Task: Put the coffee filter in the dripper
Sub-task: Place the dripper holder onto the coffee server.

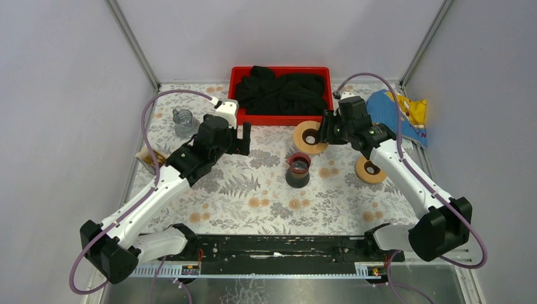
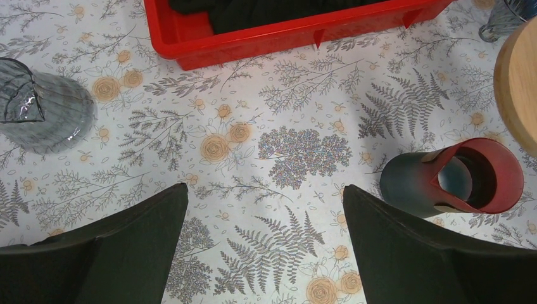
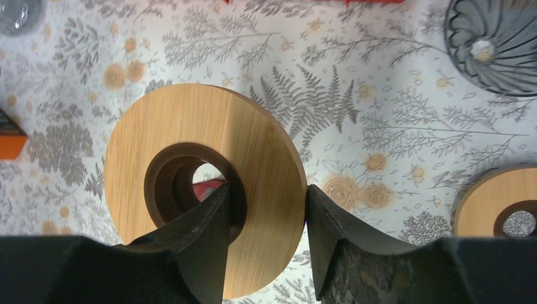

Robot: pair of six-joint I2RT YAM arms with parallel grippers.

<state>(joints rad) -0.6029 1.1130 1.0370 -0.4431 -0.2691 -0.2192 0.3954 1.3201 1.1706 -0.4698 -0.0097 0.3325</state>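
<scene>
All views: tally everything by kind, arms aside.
wooden ring: 2
ribbed glass piece: 2
mug: 1
red bin: 1
black cloth: 1
blue-and-yellow bag: 1
orange-brown item: 1
total: 9

You have a white tablecloth [image 1: 253, 190] printed all over with grey ferns and sprigs, pale orange roses and one speckled lilac-and-green cluster. The bin [image 1: 237, 82] is bright red, and the cloth [image 1: 285, 92] heaped in it is black. The bamboo ring [image 3: 253, 152] is light honey tan with fine straight grain and a dark brown bore; the second ring [image 3: 487, 202] matches it. The cup [image 2: 411, 183] is charcoal at its base and red around its upper outside and rim. The glass dripper [image 3: 500, 44] is smoky grey with swirling ribs. The bag [image 1: 408, 114] is blue and yellow. The left arm [image 1: 158, 190] and right arm [image 1: 405, 171] are white with black joints and mauve cables [image 1: 149, 120]. The left gripper [image 2: 265, 190] and right gripper [image 3: 267, 193] are black.
</scene>
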